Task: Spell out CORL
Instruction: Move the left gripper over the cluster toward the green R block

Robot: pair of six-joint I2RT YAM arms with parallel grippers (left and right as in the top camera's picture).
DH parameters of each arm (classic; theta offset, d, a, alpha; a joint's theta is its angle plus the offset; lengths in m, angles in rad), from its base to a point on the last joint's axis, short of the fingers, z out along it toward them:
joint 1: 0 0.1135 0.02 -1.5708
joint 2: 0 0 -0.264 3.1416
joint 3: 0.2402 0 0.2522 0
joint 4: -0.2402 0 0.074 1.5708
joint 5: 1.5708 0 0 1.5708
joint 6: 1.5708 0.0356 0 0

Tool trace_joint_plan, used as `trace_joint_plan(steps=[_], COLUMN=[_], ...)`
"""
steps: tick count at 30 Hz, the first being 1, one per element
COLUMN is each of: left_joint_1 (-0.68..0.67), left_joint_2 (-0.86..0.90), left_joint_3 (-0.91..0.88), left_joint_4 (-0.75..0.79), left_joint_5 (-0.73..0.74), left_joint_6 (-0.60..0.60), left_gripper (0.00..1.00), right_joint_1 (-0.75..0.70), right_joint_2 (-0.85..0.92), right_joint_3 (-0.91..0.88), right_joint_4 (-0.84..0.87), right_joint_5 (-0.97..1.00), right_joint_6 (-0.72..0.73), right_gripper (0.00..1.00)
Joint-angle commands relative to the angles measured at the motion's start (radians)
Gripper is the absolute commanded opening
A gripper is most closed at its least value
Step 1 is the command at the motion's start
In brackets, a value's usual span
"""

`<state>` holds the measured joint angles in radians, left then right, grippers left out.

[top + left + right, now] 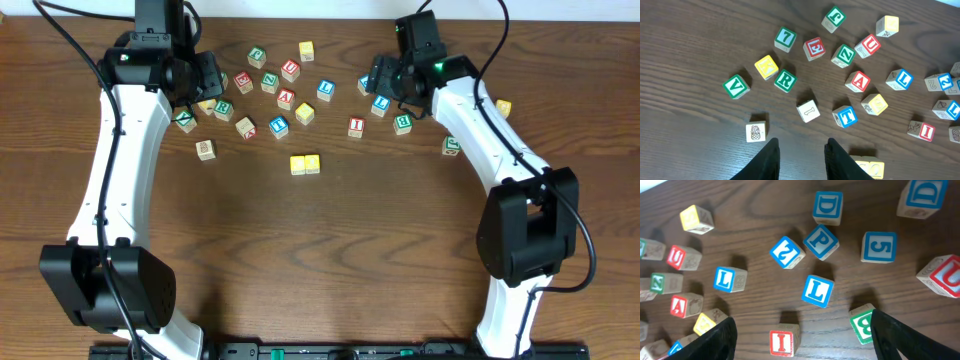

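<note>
Right end effector [802, 317] spread wide, empty, blue L [817, 291] ahead. Left end effector [802, 142] slightly apart, empty, near green R [785, 80].

Even, soft light; short faint shadows

Counts: 2 arms [120, 150], 2 pincers. Overhead shows about 22 cubes [286, 98] on the counter [320, 250]; more may sit hidden under the arms.

Ahead of the left pincer [800, 150]: 5 green-lettered cubes [785, 80], 4 red-lettered cubes [857, 81]. Just beside it: 2 yellow cubes [872, 169], touching.

In front of the right pincer [802, 330]: at least 7 blue-lettered cubes [817, 291], 2 of them L; 4 red-lettered cubes; 2 yellow-faced cubes [696, 219].
</note>
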<state>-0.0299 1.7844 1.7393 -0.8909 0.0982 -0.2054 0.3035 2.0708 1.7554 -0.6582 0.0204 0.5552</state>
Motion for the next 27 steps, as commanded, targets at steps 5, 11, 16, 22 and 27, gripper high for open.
trace_joint_plan(steps=[5, 11, 16, 22, 27], left_joint_1=[-0.002, -0.002, -0.002, -0.002, -0.002], left_joint_2=[0.009, 0.009, 0.009, 0.009, 0.009], left_joint_3=[-0.017, -0.017, -0.017, -0.017, -0.017], left_joint_4=[-0.006, -0.006, -0.009, -0.017, -0.012], left_joint_5=[-0.006, -0.006, -0.006, -0.006, -0.006], left_joint_6=[0.017, 0.017, 0.017, 0.017, 0.017], left_gripper=[0.3, 0.3, 0.3, 0.3, 0.3], right_joint_1=[0.019, 0.019, 0.019, 0.019, 0.019], right_joint_2=[0.023, 0.049, 0.057, 0.058, 0.058], right_joint_3=[0.011, 0.011, 0.011, 0.011, 0.011], right_joint_4=[0.006, 0.012, 0.013, 0.016, 0.016], right_joint_5=[0.068, 0.068, 0.084, 0.087, 0.087], right_joint_6=[0.078, 0.096, 0.129, 0.129, 0.129], right_gripper=[0.8, 0.78, 0.77, 0.77, 0.79])
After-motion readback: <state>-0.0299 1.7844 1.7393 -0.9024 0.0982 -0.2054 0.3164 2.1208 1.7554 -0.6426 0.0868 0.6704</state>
